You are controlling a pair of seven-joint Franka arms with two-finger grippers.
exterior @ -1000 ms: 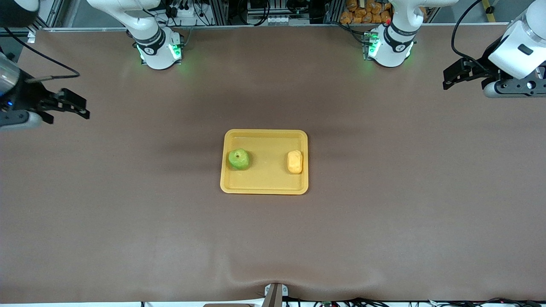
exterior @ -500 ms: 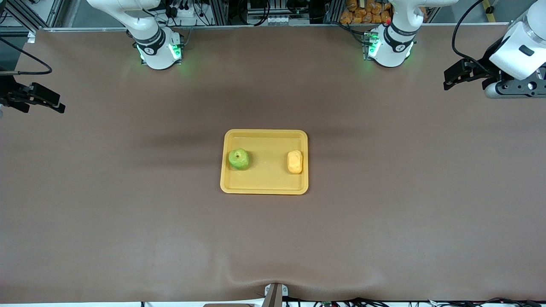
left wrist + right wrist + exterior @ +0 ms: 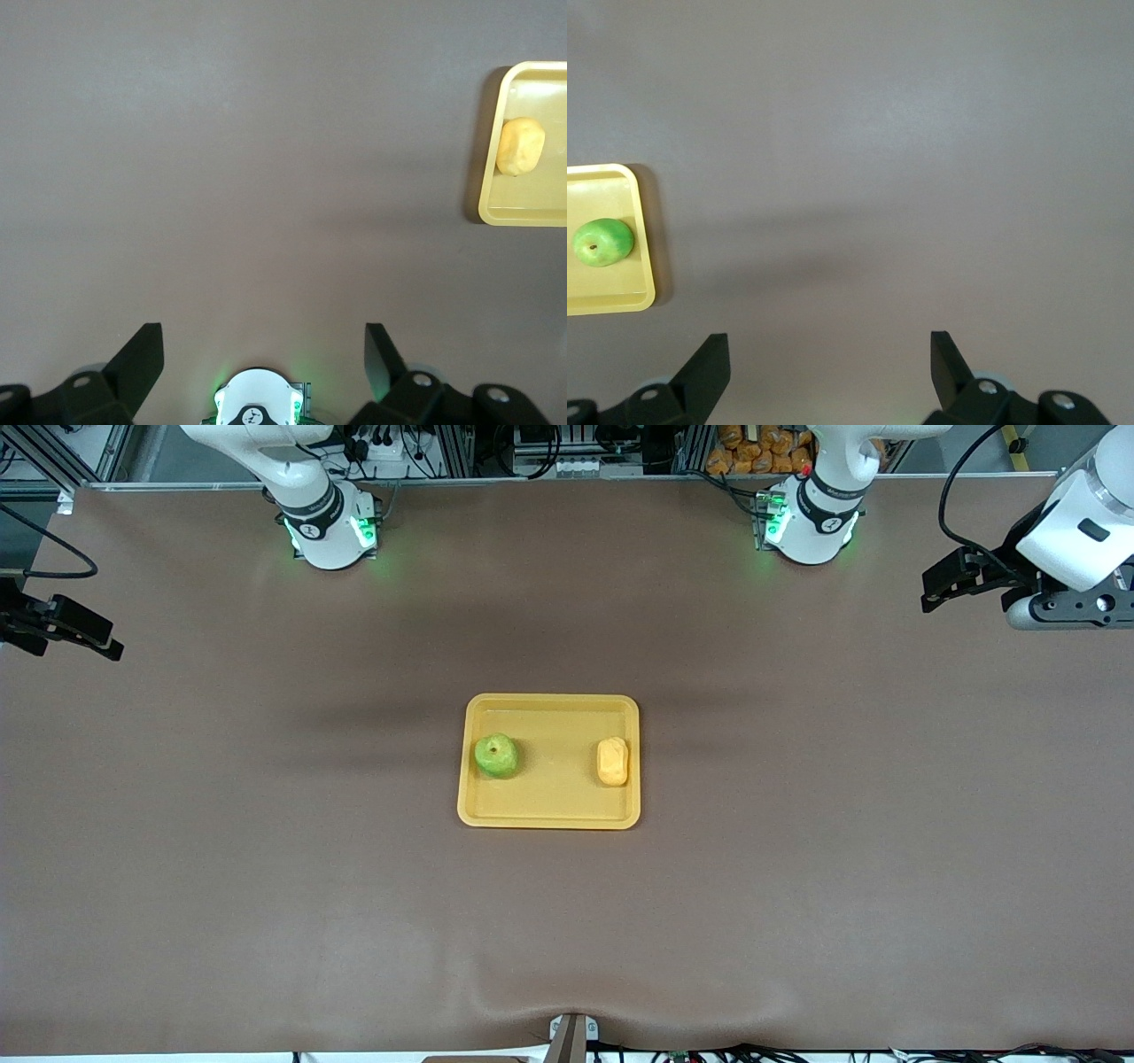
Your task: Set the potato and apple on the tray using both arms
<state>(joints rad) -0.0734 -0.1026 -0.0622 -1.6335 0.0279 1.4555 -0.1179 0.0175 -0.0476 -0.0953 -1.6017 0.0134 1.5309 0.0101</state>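
The round green apple and the oblong yellow-orange potato both lie on the flat yellow-orange plastic tray mid-table — apple toward the right arm's end, potato toward the left's. The left claw and right claw hang wide and empty over the table's ends — well apart from the tray.

The right gripper hangs over bare brown table with its two black fingers spread wide and nothing between them; well apart from it, the apple sits on the tray, close to the rim
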